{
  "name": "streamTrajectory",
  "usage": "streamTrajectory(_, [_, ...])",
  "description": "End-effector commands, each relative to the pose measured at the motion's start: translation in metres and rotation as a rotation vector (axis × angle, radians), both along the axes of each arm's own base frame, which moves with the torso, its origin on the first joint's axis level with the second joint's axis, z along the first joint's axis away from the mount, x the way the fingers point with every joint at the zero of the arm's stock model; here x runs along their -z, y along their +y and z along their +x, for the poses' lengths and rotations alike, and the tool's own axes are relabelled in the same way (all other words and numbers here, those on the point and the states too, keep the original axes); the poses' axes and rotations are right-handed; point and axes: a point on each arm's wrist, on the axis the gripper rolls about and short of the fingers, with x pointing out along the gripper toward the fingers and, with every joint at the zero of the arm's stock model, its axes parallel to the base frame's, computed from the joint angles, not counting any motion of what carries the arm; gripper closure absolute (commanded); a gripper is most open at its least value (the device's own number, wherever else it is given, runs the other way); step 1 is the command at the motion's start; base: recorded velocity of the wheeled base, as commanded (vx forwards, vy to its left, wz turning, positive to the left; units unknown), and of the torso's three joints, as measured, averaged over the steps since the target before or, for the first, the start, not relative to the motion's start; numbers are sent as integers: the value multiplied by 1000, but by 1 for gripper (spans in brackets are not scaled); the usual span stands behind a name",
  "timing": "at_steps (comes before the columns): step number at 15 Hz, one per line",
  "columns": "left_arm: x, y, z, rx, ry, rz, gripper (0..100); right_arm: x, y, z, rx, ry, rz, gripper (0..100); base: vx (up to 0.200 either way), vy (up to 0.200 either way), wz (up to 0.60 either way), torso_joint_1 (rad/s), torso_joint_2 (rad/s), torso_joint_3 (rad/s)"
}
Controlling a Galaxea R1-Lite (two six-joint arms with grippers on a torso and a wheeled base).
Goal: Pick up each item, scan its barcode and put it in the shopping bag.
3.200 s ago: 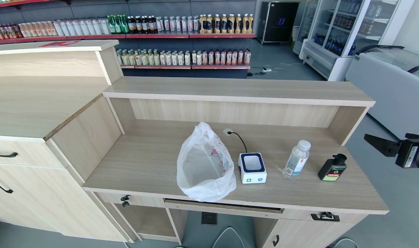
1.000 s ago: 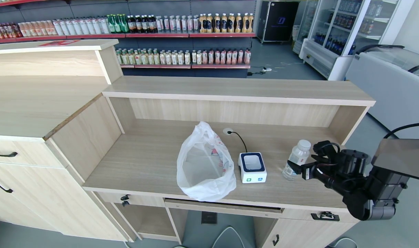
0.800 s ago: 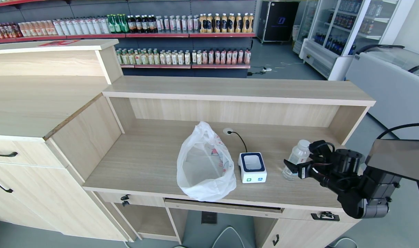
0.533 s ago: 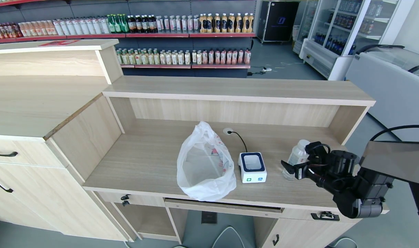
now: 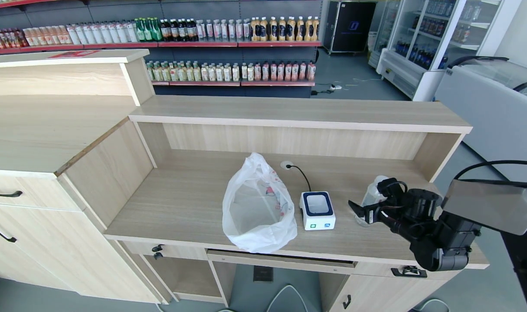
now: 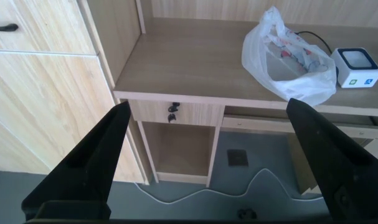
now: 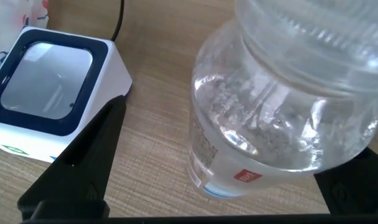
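The right arm lay low across the right end of the tabletop. The right gripper was spread wide around the upright water bottle, which stood just beside the scanner. The shopping bag sat past the scanner. The left gripper hung wide open above tabletop height.

On my feed, the light wooden table carried a white plastic shopping bag near its front edge. Just beside the bag sat the barcode scanner, and a clear water bottle stood upright farther to the right.
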Motion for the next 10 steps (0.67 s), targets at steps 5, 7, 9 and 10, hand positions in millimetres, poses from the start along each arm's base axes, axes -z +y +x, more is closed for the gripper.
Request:
streamTrajectory(5, [0,0,0,0,1,0,0,7,6,12,-15,-25,2,0,0,0,0,0,0,0])
streamTrajectory(7, [0,0,0,0,1,0,0,9,9,13,-24,-24,2,0,0,0,0,0,0,0])
streamTrajectory(9, [0,0,0,0,1,0,0,10,11,17,-29,-34,3,0,0,0,0,0,0,0])
streamTrajectory(10, [0,0,0,0,1,0,0,10,12,18,-30,-37,6,100,0,0,0,0,0,0])
